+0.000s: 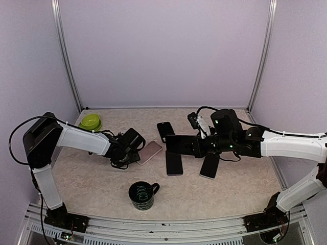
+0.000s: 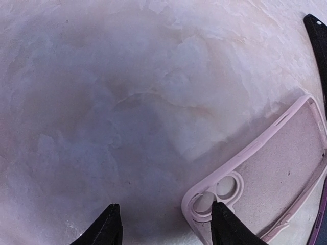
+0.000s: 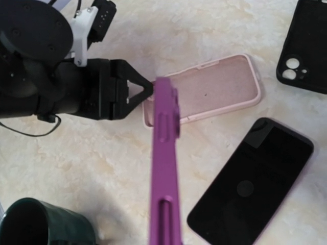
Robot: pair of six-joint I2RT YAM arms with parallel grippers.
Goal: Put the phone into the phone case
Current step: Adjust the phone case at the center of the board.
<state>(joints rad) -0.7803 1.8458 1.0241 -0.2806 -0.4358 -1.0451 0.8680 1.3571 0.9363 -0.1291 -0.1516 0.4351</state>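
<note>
Pink phone case (image 3: 214,87) flat on the bench (image 2: 102,102), hollow side up. At its camera-hole end: left gripper (image 2: 164,228) with jaws partway apart, gripping nothing, one fingertip (image 2: 225,227) over the case's rim, the other on bare bench beside it. Just beside the case, raised off the bench: purple phone (image 3: 164,153), edge-on, pinched tight in the jaws of the right gripper (image 1: 198,145). Near the case, a dark phone (image 3: 250,178) and a black case (image 3: 304,46), both flat. Nearer the arms than the case, a dark mug (image 1: 142,195).

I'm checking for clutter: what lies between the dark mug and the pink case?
Nothing; the top view shows only bare table between the mug and the pink case.
</note>
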